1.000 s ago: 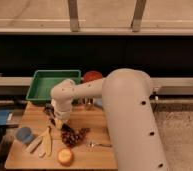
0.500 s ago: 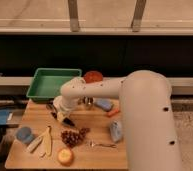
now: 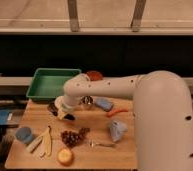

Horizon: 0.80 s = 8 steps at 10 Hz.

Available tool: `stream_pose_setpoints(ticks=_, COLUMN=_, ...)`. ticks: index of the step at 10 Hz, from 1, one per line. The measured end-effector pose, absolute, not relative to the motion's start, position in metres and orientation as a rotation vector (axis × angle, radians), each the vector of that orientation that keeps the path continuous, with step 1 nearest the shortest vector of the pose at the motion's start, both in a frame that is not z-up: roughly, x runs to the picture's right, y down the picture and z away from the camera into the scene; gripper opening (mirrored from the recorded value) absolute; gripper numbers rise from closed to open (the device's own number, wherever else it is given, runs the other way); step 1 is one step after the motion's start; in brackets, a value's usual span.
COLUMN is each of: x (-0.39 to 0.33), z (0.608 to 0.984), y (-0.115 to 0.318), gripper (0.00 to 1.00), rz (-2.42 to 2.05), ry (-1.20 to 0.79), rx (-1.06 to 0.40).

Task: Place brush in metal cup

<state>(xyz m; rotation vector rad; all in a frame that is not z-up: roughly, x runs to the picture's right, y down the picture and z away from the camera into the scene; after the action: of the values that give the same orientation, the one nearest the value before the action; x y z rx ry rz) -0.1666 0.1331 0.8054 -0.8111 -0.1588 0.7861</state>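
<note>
The metal cup (image 3: 87,101) stands on the wooden table (image 3: 95,155), just right of my wrist. My gripper (image 3: 60,111) hangs low over the table's back left part, a short way left of the cup. A dark slim thing (image 3: 53,107) shows at the gripper's tip; I cannot tell whether it is the brush. No other brush shows on the table. My white arm (image 3: 155,115) reaches in from the right and hides the table's right side.
A green tray (image 3: 54,82) sits behind the gripper, with a red bowl (image 3: 95,75) to its right. A blue block (image 3: 104,104) and a carrot (image 3: 117,111) lie right of the cup. Grapes (image 3: 72,136), an orange (image 3: 65,156), a peeled banana, a blue cup (image 3: 24,135) and a fork (image 3: 102,145) lie in front.
The gripper has moved a little right and back, nearer the metal cup. The big arm body has swung to the right.
</note>
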Motion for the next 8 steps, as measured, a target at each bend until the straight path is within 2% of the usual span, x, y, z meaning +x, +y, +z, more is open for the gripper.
stream_pose_setpoints(ticks=4, x=-0.189, z=0.779, y=0.120, gripper=0.00, rz=0.717, ry=-0.250, rx=-0.816)
stream_pose_setpoints(ticks=8, x=-0.199, z=0.744, y=0.083, gripper=0.00, rz=0.679, ry=-0.390, rx=-0.774)
